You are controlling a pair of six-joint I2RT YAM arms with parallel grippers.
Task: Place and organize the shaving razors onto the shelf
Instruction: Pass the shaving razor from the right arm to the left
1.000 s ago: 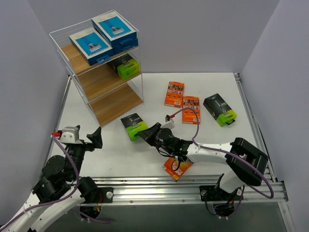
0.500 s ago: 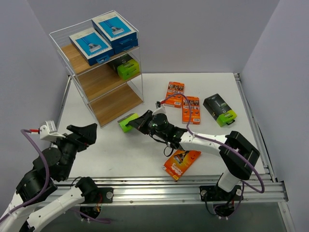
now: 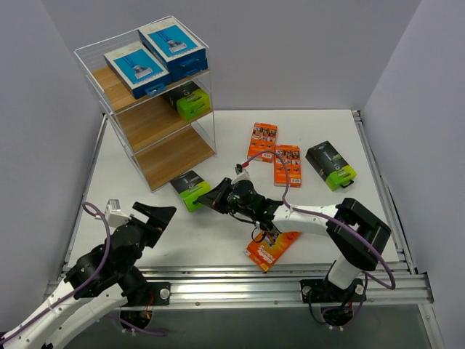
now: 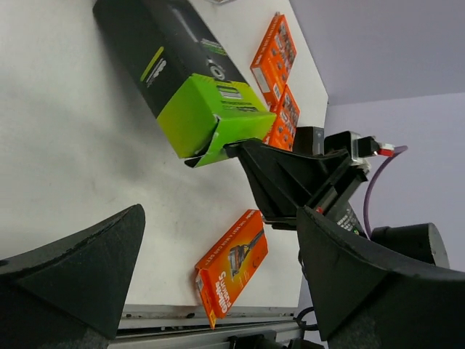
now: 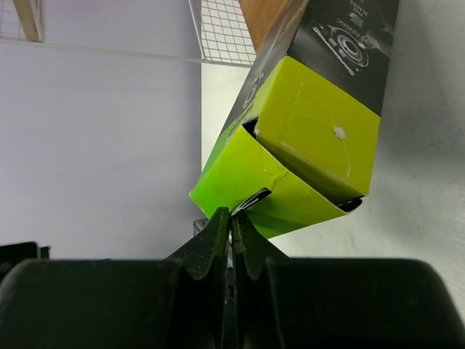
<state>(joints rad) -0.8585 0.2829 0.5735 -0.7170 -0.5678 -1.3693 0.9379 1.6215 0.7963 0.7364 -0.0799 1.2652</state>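
Touching the lime end of 1 black razor pack (image 3: 190, 189) near the shelf (image 3: 174, 156), the right gripper (image 3: 211, 196) is fully closed; the left gripper (image 3: 158, 218) hangs wide open, empty.

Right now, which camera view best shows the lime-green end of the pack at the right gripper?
The right wrist view: the pack is large in the upper middle of the frame, its green end flap open and pinched by the right gripper. The left wrist view shows most of the pack from farther off; the top view shows it small.
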